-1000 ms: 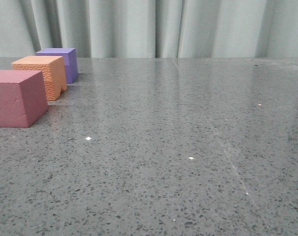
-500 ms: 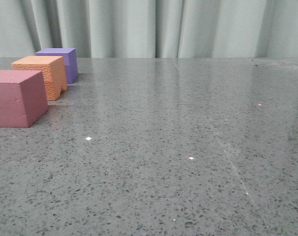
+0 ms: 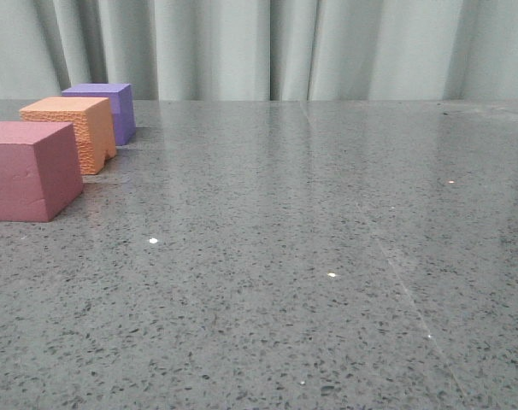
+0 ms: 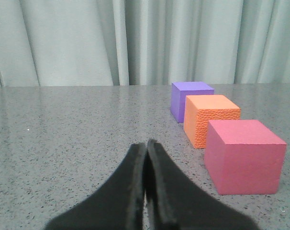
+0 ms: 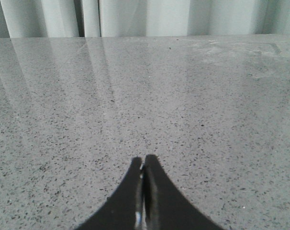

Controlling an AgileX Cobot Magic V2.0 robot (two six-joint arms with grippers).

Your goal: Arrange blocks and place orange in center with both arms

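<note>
Three foam blocks stand in a row at the table's far left. The pink-red block (image 3: 30,169) (image 4: 243,155) is nearest, the rough orange block (image 3: 71,130) (image 4: 211,119) sits in the middle, and the purple block (image 3: 103,108) (image 4: 189,98) is farthest. Small gaps separate them. My left gripper (image 4: 146,143) is shut with nothing in it, low over the table and beside the row, short of the pink-red block. My right gripper (image 5: 143,159) is shut and empty over bare table, with no block in its view. Neither gripper shows in the front view.
The speckled grey stone table (image 3: 327,239) stretches wide to the right of the blocks. A pale pleated curtain (image 3: 267,47) hangs behind the table's far edge.
</note>
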